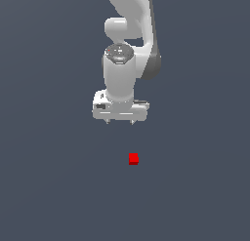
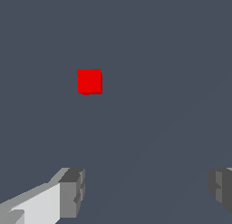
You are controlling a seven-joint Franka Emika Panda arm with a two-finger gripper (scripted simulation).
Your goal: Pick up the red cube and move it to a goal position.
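Observation:
The red cube is a tiny plain bright red block lying on the flat grey floor, nearer the camera than the arm and slightly toward the exterior view's right of it. My white gripper hangs pointing down, above and behind the cube, apart from it. Its two short fingertips stand wide apart with nothing between them. In the wrist view the cube lies well ahead of the open gripper, whose grey pads show at the frame's edge.
The plain dark grey floor fills both views. The white arm rises behind the gripper. No other object shows.

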